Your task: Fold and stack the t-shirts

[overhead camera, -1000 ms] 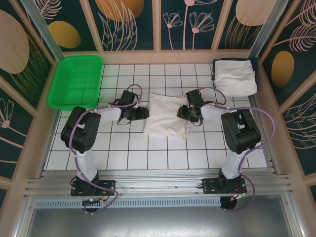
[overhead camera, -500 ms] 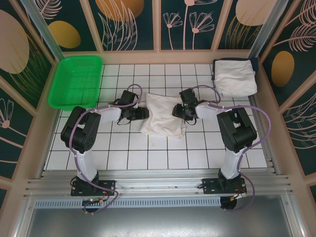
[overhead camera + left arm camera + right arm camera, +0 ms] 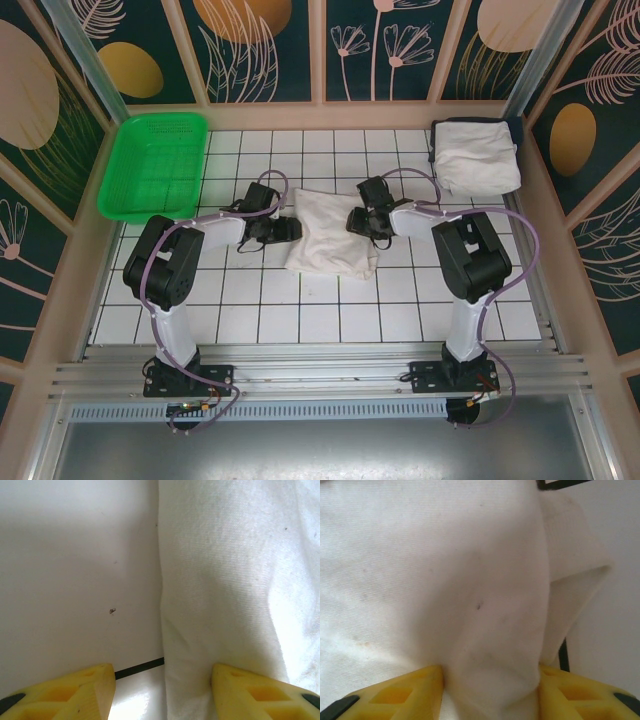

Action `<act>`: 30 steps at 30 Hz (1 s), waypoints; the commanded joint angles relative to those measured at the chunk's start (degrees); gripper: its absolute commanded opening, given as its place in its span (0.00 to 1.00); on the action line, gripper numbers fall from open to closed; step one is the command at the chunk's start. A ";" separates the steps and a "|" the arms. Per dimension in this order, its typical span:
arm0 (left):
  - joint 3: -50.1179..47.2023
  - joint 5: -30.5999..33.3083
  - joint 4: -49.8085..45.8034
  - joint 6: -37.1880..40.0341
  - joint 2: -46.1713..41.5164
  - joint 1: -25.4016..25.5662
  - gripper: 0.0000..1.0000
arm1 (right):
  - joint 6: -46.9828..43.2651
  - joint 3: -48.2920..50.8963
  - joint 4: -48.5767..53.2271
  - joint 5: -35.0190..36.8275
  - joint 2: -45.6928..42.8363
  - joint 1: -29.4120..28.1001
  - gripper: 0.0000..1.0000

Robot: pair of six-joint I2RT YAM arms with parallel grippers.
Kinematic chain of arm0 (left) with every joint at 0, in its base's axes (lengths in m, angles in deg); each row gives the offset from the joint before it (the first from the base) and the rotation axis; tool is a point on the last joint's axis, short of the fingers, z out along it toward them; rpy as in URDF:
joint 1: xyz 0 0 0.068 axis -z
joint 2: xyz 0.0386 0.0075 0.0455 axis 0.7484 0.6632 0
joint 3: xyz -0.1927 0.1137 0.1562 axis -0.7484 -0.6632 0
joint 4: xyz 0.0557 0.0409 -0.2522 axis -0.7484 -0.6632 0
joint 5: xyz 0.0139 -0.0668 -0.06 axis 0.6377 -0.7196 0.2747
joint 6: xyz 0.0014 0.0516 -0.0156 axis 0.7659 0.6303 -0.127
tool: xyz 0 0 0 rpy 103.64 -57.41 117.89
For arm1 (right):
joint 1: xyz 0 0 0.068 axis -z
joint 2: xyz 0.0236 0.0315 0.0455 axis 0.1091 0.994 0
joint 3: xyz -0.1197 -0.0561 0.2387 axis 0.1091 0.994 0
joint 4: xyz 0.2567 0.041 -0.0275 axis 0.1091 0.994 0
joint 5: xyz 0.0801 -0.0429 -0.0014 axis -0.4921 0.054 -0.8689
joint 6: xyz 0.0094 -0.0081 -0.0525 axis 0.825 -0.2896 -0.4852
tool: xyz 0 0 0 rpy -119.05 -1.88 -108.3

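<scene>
A folded off-white t-shirt lies at the middle of the white tiled table. My left gripper stands open at the shirt's left edge. In the left wrist view that edge runs between the yellow fingers, and the right finger rests against the cloth. My right gripper presses into the shirt's right side, open. A bulge of the cloth fills the gap between its fingers. Another folded t-shirt lies at the back right corner.
A green mesh basket stands at the back left. Patterned walls with a wooden frame close off the back and both sides. A folded flap of the shirt sticks out beside my right gripper, over a black tile line.
My right gripper has moved left and slightly back, pushing the shirt's right side inward. The shirt has bunched narrower and shifted left. The left arm has stayed still.
</scene>
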 commanded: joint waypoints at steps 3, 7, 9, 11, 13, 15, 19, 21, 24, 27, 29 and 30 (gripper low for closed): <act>-0.43 -0.44 -4.19 0.77 2.16 0.86 0.54 | -0.10 1.64 7.20 6.27 -2.92 0.12 0.48; -0.25 -0.59 -4.11 0.77 2.31 0.91 0.53 | -1.24 0.98 7.74 5.57 -5.26 0.94 0.48; -0.41 -0.64 -3.88 0.63 2.22 0.91 0.53 | -1.47 0.61 7.66 4.60 -4.55 1.01 0.48; -0.43 -0.72 -3.83 0.63 2.20 0.91 0.53 | -1.25 0.85 7.70 4.16 -3.25 0.92 0.48; -0.35 -0.81 -3.88 0.79 2.34 0.90 0.53 | -0.57 1.58 7.21 4.11 -2.44 0.92 0.48; -0.17 -0.72 -4.14 0.98 2.47 0.91 0.53 | -0.18 2.67 6.09 3.25 -1.85 0.92 0.48; -0.17 -0.63 -4.19 0.92 2.40 0.91 0.53 | -0.07 3.81 2.50 -1.54 -0.97 0.77 0.41; -0.26 -0.63 -4.01 0.90 2.35 0.88 0.53 | 0.02 4.12 0.21 -3.91 -0.85 0.36 0.37; -0.23 -0.81 -4.01 0.82 2.51 0.90 0.53 | 0.45 3.69 -1.47 -6.22 0.24 0.48 0.29; -0.34 -0.63 -4.25 1.00 2.24 0.90 0.52 | 0.72 3.09 -2.03 -6.30 1.06 0.57 0.24; -0.21 -0.48 -4.45 1.17 2.02 0.88 0.52 | 0.59 2.47 -1.87 -6.30 1.45 0.81 0.16; -0.09 -0.46 -4.62 1.21 2.07 0.90 0.52 | 0.38 2.25 -1.72 -6.21 1.50 0.91 0.11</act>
